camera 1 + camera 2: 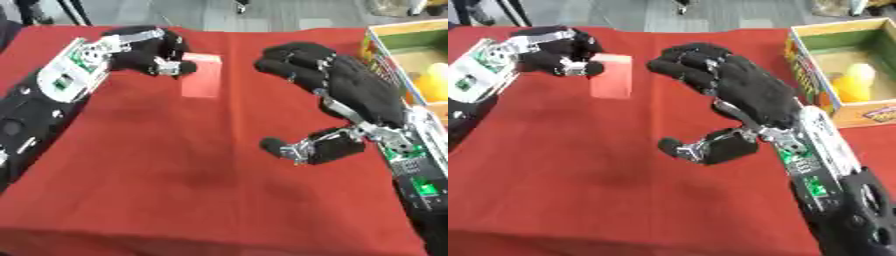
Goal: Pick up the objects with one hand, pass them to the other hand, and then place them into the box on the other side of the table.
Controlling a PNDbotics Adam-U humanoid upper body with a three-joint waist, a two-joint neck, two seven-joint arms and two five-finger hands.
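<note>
A flat red box [202,76] is held at its upper left edge by my left hand [150,50], whose fingers and thumb curl round it above the red table [175,165]. My right hand [741,95] hovers in the middle right, palm down, fingers spread and thumb out, holding nothing, a short way right of the red box. The open cardboard box [842,37] stands at the table's right edge, with a yellow object [850,82] inside it.
The cardboard box's printed side wall [801,65] faces my right hand. The table's near edge [201,237] runs along the bottom. Floor and dark chair legs [52,12] show beyond the far edge.
</note>
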